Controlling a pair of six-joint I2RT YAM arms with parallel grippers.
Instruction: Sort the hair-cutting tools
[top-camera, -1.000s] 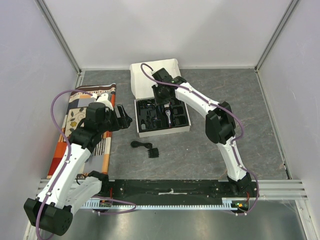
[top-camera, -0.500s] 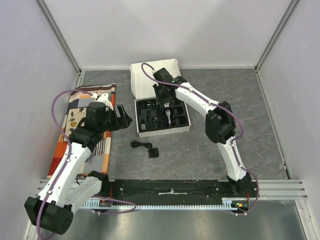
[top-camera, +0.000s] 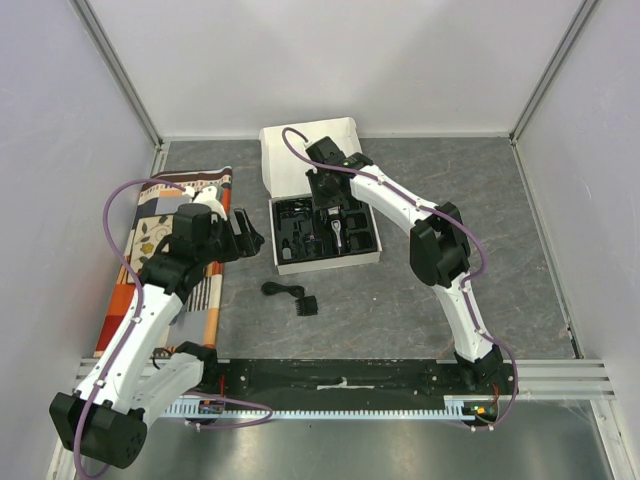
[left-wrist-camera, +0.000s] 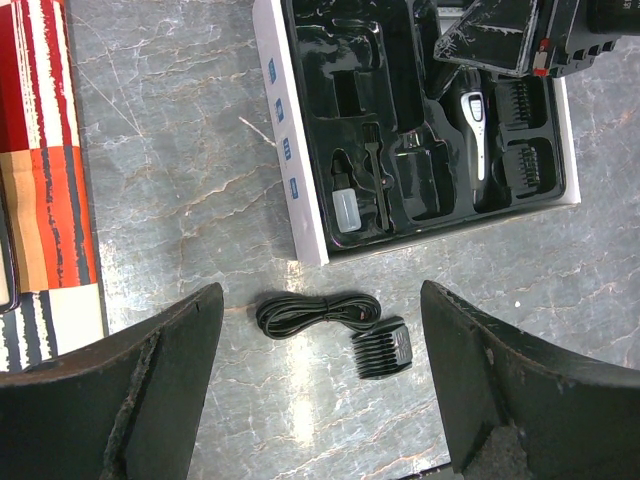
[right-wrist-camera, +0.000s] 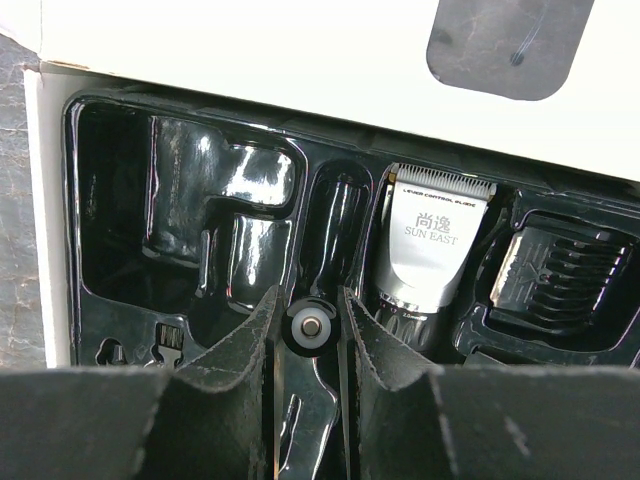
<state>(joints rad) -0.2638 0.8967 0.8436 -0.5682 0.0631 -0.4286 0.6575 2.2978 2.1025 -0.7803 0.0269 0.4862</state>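
Observation:
The white box (top-camera: 290, 262) holds a black moulded tray (right-wrist-camera: 130, 200). In it lies the clipper (right-wrist-camera: 435, 235) with its silver blade head, also seen from the left wrist (left-wrist-camera: 474, 125). My right gripper (right-wrist-camera: 310, 298) hangs over the tray (top-camera: 325, 195), shut on a slim dark round tool with a grey tip, seen end-on above a narrow slot. On the grey table in front of the box lie the coiled black cable (left-wrist-camera: 318, 312) and a small black comb guard (left-wrist-camera: 382, 347). My left gripper (left-wrist-camera: 322, 305) stands open above them, holding nothing.
Two more comb guards (left-wrist-camera: 528, 165) sit in the tray's right pockets, with a small brush (left-wrist-camera: 372, 180) and a pale bottle (left-wrist-camera: 343, 208) at its left. A patterned cloth (top-camera: 165, 225) covers the table's left side. The open white lid (right-wrist-camera: 300, 50) rises behind the tray.

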